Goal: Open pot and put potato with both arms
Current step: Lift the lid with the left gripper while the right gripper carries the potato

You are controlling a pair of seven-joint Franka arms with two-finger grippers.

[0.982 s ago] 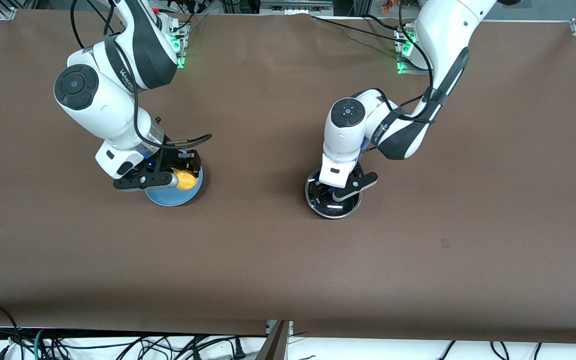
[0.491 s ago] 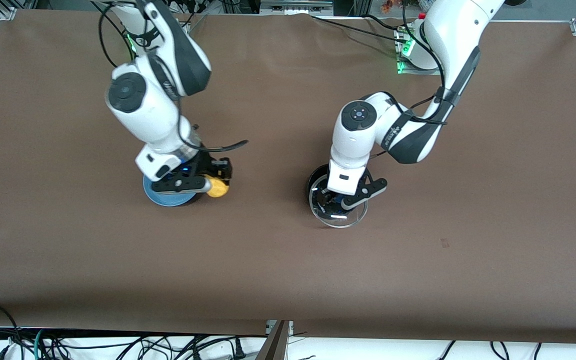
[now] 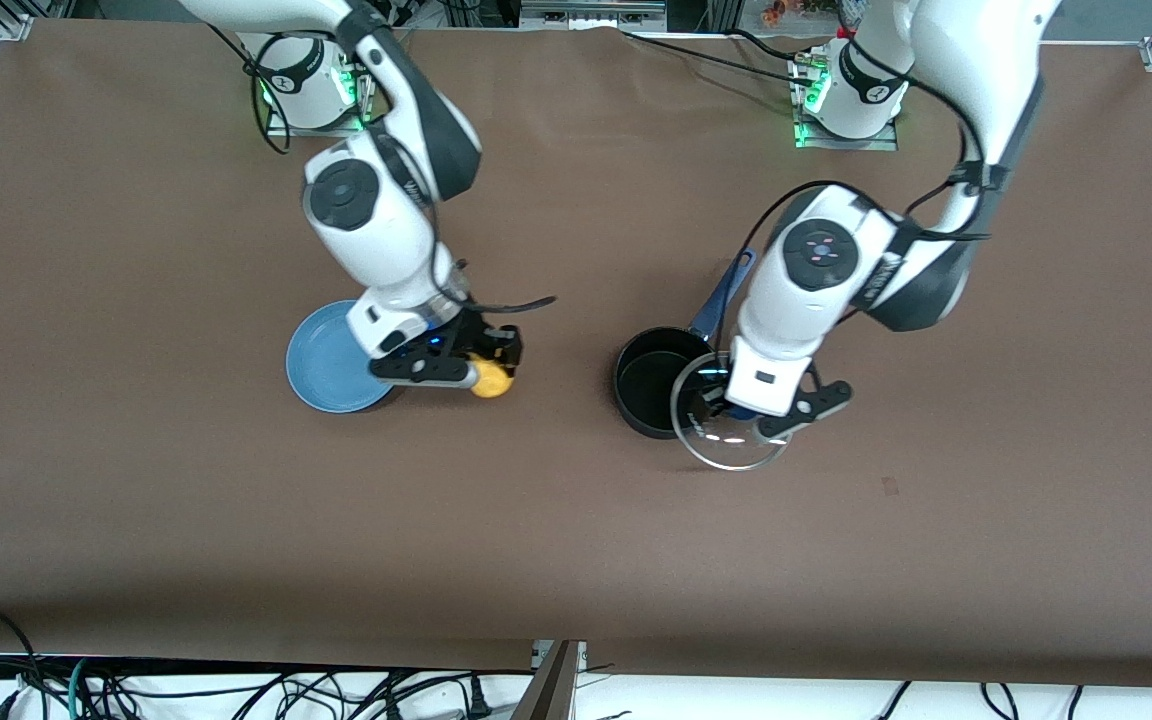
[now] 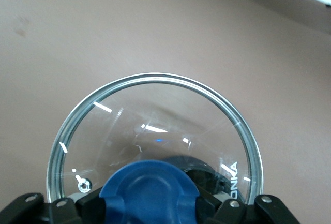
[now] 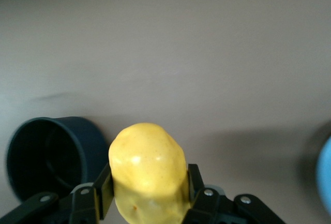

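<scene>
My left fingers (image 3: 774,415) are pinching the lid (image 3: 731,430) off the open pot (image 3: 654,385), my right fingers (image 3: 481,365) are squeezing the potato (image 3: 491,380) over the tabletop (image 3: 576,520), not yet dropping it in.

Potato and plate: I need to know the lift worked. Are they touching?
Apart. The front view shows the potato held in the right gripper past the plate rim, over table.

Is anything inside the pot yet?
No. The pot shows only its bare black interior; the glass lid, held by the left gripper, overlaps one edge. The potato is in the right gripper.
</scene>
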